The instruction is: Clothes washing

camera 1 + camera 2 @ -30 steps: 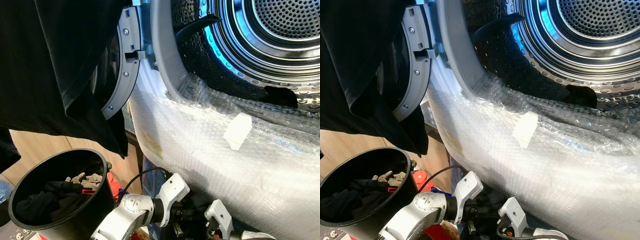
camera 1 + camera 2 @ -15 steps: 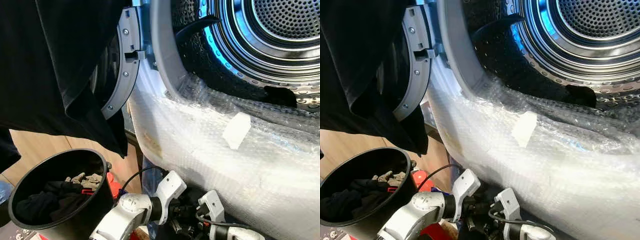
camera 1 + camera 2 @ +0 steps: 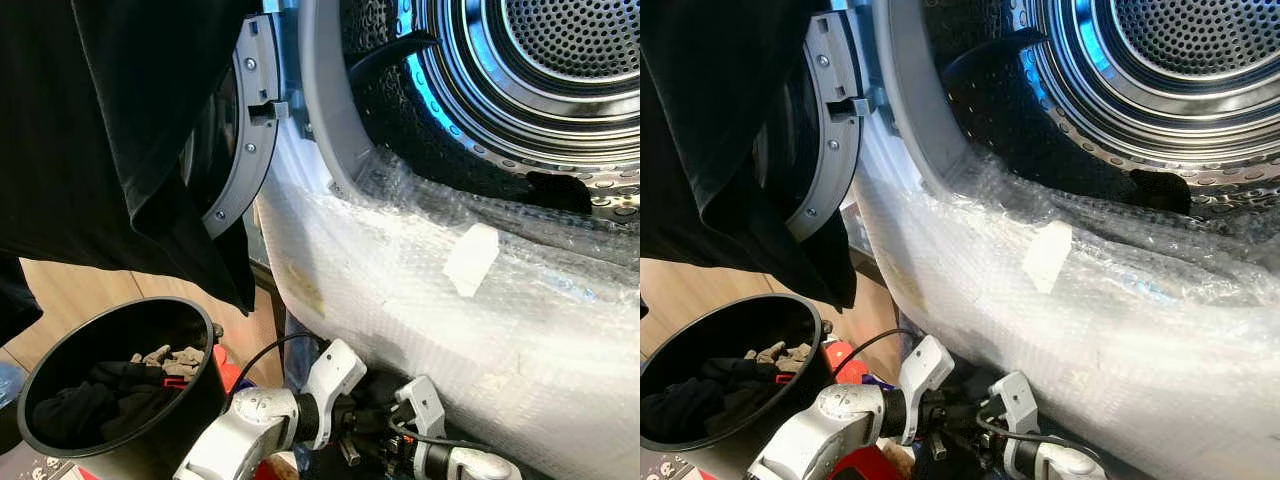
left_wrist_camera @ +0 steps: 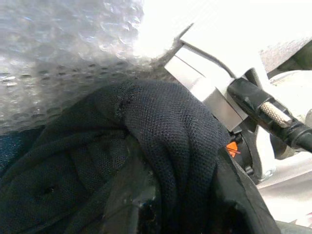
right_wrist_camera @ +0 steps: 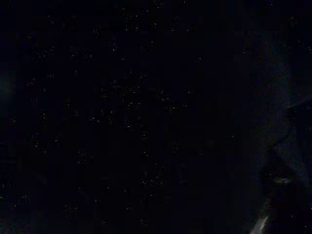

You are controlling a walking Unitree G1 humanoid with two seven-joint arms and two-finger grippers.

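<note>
Both end effectors sit low in front of the washing machine, under its bubble-wrapped front: the left end effector (image 3: 350,440) reaches in from the robot's left and the right end effector (image 3: 395,445) meets it from the right, the two wrists close together; whether either one's fingers are parted or closed cannot be told, since dark cloth and shadow cover them; the left wrist view shows a black mesh garment (image 4: 161,146) bunched right before the camera, with bubble wrap (image 4: 63,53) behind it and the right wrist's white housing just beside it; the right wrist view is almost wholly dark. Above, the drum (image 3: 560,60) stands open, its perforated steel lit blue at the rim; the grey door ring (image 3: 245,130) is swung out to the robot's left, and a large black cloth (image 3: 110,130) hangs in front of it; a black bucket (image 3: 190,385) with dark clothes (image 3: 100,395) inside stands on the wooden floor (image 3: 80,290) at lower left.
</note>
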